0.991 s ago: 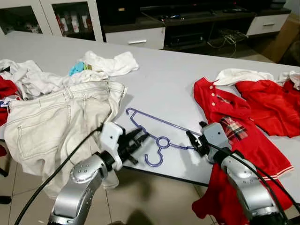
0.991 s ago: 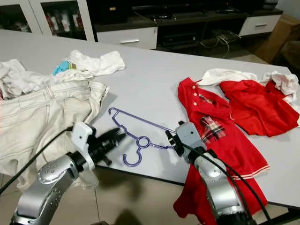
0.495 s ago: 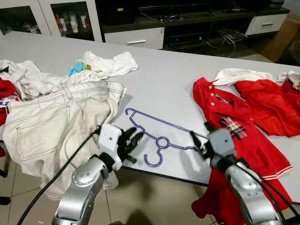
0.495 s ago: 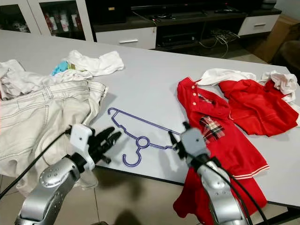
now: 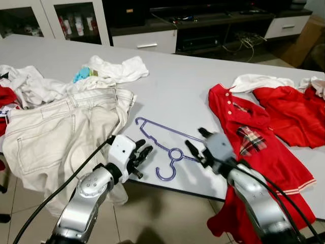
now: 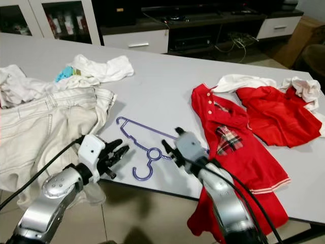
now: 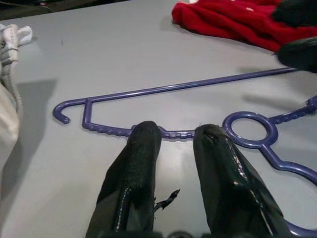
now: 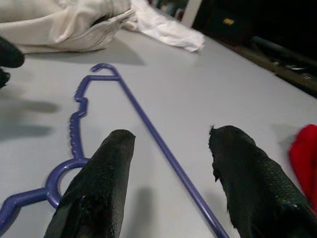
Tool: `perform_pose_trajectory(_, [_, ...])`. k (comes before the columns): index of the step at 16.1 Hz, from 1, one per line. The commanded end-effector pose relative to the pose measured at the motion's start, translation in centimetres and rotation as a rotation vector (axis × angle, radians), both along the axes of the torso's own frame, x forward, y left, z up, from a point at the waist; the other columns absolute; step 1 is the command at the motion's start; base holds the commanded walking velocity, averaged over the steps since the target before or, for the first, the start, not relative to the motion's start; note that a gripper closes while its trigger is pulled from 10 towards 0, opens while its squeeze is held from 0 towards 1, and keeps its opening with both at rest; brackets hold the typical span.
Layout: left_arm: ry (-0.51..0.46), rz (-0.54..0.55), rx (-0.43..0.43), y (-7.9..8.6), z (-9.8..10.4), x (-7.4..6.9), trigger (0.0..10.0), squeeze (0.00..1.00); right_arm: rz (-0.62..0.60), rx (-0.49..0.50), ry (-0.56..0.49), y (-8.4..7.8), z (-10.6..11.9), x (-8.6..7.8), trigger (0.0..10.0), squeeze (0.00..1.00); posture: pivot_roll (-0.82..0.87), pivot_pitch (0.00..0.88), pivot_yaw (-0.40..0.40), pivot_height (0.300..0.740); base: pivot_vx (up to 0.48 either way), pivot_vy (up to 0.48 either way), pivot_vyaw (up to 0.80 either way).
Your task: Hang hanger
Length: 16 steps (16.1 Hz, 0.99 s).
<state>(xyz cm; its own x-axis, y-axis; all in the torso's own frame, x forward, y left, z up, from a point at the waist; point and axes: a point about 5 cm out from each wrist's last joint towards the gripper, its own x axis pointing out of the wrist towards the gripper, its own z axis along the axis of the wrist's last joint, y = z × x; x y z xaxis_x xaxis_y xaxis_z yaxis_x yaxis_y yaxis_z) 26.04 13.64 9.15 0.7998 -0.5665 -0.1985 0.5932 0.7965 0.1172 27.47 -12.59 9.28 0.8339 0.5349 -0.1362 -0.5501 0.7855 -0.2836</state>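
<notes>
The left claw (image 5: 143,155) hangs low over the near edge of the grey surface (image 5: 183,86). Its 2 black fingers (image 7: 136,168) are a little apart and hold nothing. Their tips sit just beside the bumpy bar of the purple hanger (image 5: 170,145), and I cannot tell if they touch it.

The right claw (image 5: 195,143) is near the right end of the hanger. Its 2 fingers (image 8: 101,178) are spread wide, 1 on each side of the long straight bar. It grips nothing.

The hanger lies flat on the surface between the 2 claws. Its hook (image 5: 165,173) points to the near edge, and a round ring (image 5: 176,154) sits just above the hook.

To the left, cream jeans (image 5: 56,134) spill over the near edge. To the right, a red shirt (image 5: 249,137) with a checked patch lies flat, and its bottom hangs off the surface.

Farther left is a heap of white clothes (image 5: 119,68) with a bit of blue. Farther right is more red cloth (image 5: 292,112) and white cloth (image 5: 256,81).

At the far side stand white cupboards (image 5: 56,18) and a dark TV shelf (image 5: 213,23).
</notes>
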Motion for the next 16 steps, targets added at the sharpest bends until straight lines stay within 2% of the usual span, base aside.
perform_pose_trajectory(1, [-0.016,-0.024,0.014,-0.3,0.2,0.2,10.0,0.00,0.015,-0.012,0.045,0.3,-0.5,0.2,10.0,0.00,-0.04,0.000,-0.007,0.740,0.000,0.000,0.00])
perform_pose_trajectory(6, [-0.025,-0.041,0.004,-0.8,0.2,0.4,10.0,0.00,0.019,-0.049,0.120,0.8,-1.8,1.0,10.0,0.00,-0.05,0.000,0.002,0.740,0.000,0.000,0.00])
perform_pose_trajectory(9, [-0.030,-0.046,0.012,-0.5,0.3,0.7,10.0,0.00,0.028,-0.058,0.140,1.3,-2.3,1.2,10.0,0.00,-0.06,0.000,0.021,0.740,0.000,0.000,0.00])
perform_pose_trajectory(16, [-0.046,-0.047,0.021,-0.3,0.7,1.2,10.0,0.00,0.132,-0.088,0.211,2.2,-3.3,0.7,10.0,0.00,-0.06,0.000,0.036,0.740,0.000,0.000,0.00])
